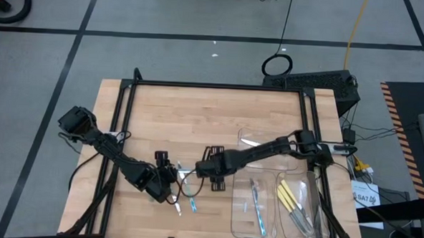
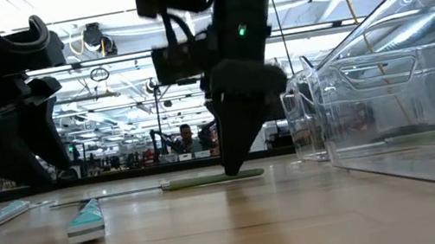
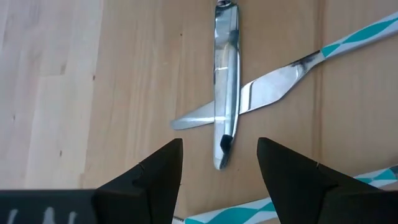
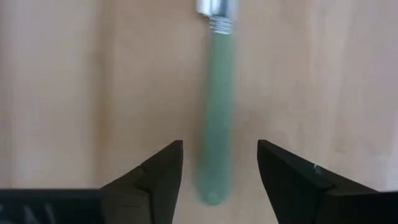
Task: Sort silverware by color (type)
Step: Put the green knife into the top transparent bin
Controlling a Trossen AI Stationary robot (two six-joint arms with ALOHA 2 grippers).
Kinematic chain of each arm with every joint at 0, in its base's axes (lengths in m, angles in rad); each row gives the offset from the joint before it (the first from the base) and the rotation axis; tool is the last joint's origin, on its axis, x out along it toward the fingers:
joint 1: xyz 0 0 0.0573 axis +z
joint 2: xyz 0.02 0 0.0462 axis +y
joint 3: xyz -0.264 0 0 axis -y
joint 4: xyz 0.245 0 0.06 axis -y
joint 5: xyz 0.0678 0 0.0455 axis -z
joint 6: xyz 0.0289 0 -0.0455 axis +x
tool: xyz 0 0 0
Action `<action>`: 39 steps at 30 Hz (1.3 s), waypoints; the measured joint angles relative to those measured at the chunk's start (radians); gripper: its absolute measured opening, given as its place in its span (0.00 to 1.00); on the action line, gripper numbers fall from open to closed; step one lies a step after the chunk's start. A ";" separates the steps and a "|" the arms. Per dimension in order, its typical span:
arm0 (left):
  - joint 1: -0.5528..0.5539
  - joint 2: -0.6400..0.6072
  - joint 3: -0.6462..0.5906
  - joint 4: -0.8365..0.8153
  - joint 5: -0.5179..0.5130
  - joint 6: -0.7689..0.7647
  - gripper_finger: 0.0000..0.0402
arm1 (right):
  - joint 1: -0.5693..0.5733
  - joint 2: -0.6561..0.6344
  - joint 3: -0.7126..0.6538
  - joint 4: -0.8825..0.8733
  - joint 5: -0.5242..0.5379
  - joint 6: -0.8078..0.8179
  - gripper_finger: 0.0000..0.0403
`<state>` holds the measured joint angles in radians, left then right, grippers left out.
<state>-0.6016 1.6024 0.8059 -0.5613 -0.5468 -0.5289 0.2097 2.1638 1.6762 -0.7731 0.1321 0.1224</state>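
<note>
Writing unreadable; right hand straddles green utensil.

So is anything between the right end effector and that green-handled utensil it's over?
Nothing visible. The right end effector is open, its fingers straddling the green-handled utensil, which lies flat on bare table. In the low view its tip sits right at the handle, with the clear trays off to one side.

Glossy metal knife blades lie on the matt wooden table.
</note>
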 joint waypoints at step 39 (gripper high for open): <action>0.073 0.000 0.039 -0.011 0.036 0.022 0.53 | -0.001 0.072 -0.007 0.010 -0.087 0.094 0.00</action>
<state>-0.5282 1.6028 0.8448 -0.5721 -0.5113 -0.5070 0.2085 2.2360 1.6691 -0.7628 0.0448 0.2163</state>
